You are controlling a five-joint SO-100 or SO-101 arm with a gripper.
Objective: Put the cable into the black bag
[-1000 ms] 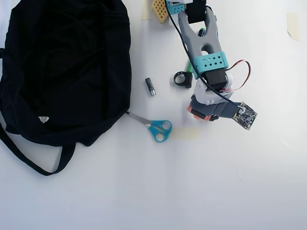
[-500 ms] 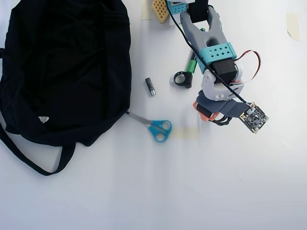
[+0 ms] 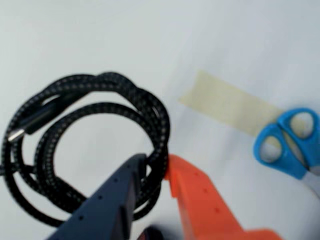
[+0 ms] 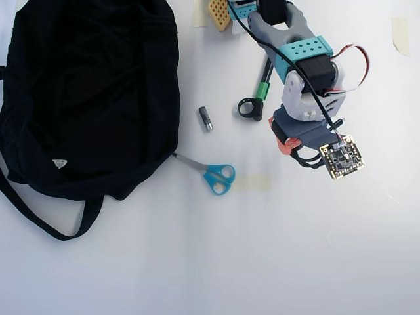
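White tabletop (image 4: pixel 197 262) fills both views, evenly and brightly lit, with only soft shadows. A beige tape strip (image 4: pixel 254 182) lies flat on it near centre in the overhead view; the same strip (image 3: pixel 229 103) shows in the wrist view. Further tape pieces (image 4: pixel 399 34) sit near the top edge.

White table (image 4: pixel 197 262): black bag (image 4: pixel 85 92), scissors (image 4: pixel 213 174) (blue-handled), battery (image 4: pixel 206 119).
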